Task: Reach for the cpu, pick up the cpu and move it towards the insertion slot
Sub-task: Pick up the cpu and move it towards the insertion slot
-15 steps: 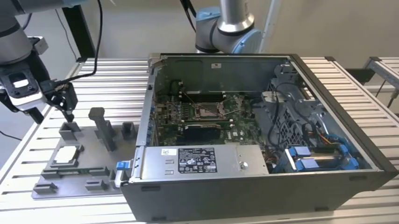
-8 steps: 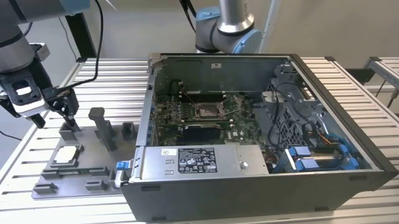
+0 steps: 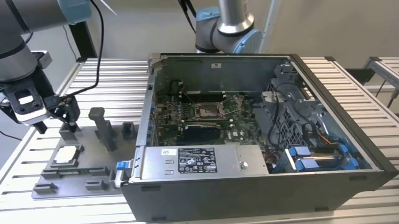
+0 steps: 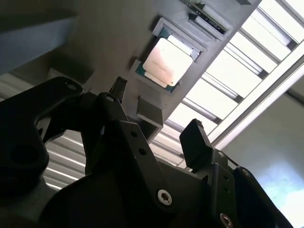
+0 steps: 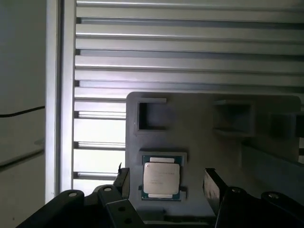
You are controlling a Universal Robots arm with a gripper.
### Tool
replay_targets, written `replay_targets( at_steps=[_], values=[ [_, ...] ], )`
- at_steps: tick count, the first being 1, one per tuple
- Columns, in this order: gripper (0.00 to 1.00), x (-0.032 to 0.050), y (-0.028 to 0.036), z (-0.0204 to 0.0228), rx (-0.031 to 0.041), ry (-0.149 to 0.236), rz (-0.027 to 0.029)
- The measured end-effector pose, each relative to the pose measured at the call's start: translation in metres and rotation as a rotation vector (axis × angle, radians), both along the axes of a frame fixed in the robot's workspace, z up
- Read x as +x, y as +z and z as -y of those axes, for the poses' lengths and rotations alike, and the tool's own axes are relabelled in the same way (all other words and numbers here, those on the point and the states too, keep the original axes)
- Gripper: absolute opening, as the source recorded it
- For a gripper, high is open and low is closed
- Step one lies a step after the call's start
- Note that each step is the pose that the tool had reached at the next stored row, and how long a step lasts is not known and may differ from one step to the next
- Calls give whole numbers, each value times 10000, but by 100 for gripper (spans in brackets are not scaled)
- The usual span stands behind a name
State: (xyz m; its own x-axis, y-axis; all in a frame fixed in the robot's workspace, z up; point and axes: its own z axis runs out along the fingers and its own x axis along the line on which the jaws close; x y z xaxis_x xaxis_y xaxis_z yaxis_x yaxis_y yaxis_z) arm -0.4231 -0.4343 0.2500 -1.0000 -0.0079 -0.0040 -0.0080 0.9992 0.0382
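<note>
While the claw (image 3: 56,125) is held open above it, the cpu (image 3: 67,154) is seen lying untouched in a grey tray (image 3: 93,175). The tray is set on a slatted counter (image 3: 349,79) beside an open computer case (image 3: 249,186).

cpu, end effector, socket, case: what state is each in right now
cpu, lying flat in its recess on the grey fixture, not gripped
end effector, open, hovering above the cpu, not touching it
insertion slot, in the motherboard, without the cpu
computer case, side open, insides exposed
</note>
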Motion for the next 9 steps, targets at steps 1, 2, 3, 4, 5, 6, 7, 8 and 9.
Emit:
replay_targets(
  at_steps=[1, 2, 3, 4, 5, 6, 7, 8, 9],
  values=[
    [100, 0, -19, 5, 1, -16, 1],
    [100, 0, -36, 10, 0, -31, 0],
    [100, -1, -51, 19, -1, -44, -2],
    [100, -2, -64, 30, -2, -50, -3],
    [100, -1, -77, 42, -2, -53, -2],
    [100, -1, -90, 54, -1, -56, -1],
    [100, -1, -103, 65, -2, -60, -3],
    [100, -1, -118, 76, 0, -64, -1],
    [100, -1, -132, 86, -1, -69, -2]
  ],
)
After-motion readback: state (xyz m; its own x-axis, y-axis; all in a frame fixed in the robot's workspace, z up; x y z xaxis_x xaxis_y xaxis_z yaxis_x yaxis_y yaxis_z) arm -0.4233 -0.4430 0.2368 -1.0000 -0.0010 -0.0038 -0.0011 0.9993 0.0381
